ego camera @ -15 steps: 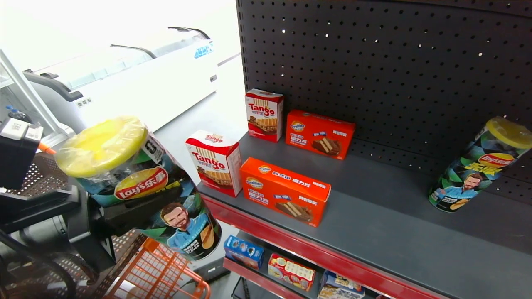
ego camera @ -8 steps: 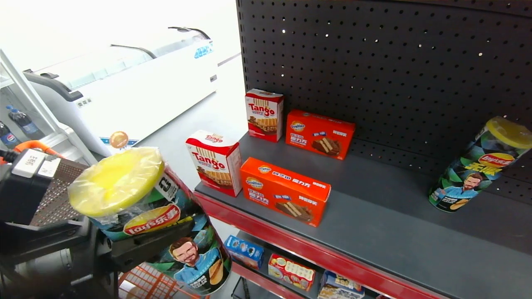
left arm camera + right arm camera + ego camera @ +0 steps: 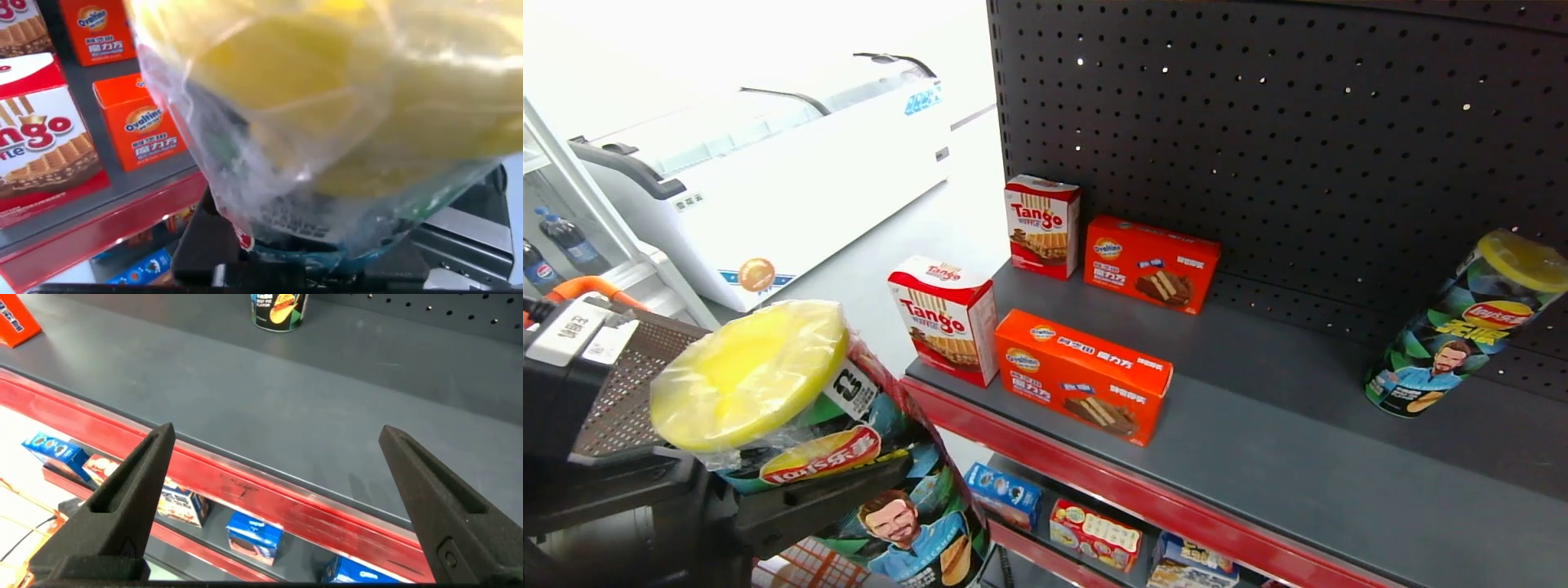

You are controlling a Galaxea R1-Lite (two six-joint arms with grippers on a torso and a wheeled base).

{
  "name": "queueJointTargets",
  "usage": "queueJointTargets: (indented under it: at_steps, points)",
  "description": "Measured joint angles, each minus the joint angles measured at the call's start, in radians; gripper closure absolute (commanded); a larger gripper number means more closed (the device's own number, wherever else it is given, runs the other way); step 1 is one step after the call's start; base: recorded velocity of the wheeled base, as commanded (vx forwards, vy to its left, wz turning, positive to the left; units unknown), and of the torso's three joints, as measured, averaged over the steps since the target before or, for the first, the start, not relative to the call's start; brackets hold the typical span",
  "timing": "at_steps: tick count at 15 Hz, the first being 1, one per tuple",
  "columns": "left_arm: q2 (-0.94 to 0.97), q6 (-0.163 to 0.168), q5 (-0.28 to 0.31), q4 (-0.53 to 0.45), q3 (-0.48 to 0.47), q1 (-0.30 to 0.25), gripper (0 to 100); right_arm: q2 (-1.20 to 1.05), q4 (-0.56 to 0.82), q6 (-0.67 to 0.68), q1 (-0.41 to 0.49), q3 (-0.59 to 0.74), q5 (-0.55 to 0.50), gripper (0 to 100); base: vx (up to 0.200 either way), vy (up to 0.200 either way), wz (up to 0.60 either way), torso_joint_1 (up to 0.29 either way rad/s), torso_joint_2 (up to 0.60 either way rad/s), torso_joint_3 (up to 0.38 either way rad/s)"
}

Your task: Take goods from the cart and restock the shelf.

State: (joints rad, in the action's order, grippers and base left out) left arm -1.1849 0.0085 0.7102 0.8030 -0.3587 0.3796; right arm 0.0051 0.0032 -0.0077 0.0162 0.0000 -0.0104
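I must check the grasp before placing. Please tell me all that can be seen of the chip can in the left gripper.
The chip can is a tall tube with a printed green and blue wall, a red and yellow logo and a drawn man. Clear wrap covers its yellow lid. It is tilted, lid uppermost, in the air beside the left end of the shelf. The left gripper is shut on its upper wall.

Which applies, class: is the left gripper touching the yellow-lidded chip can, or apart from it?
Touching. In the head view, a black finger of the left gripper lies pressed across the side of the chip can, with no gap between them.
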Motion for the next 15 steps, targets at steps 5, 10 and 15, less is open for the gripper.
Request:
queueJointTargets:
  at_steps: [5,10,15]
  points:
    - [-0.008,0.001,0.012,0.000,-0.017,0.017,100,0.000,0.000,0.000,-0.001,0.000,0.000,0,0.000,0.000,-0.60,0.001,0.01,0.006]
    - [-0.011,0.001,0.014,0.000,-0.021,0.026,100,0.000,0.000,0.000,-0.001,0.000,0.001,0,0.000,0.000,-0.60,-0.001,0.00,0.004]
    - [-0.011,0.001,0.012,0.001,-0.012,0.021,100,0.000,0.000,0.003,-0.001,0.000,0.000,0,0.000,0.000,-0.12,0.001,0.00,0.000]
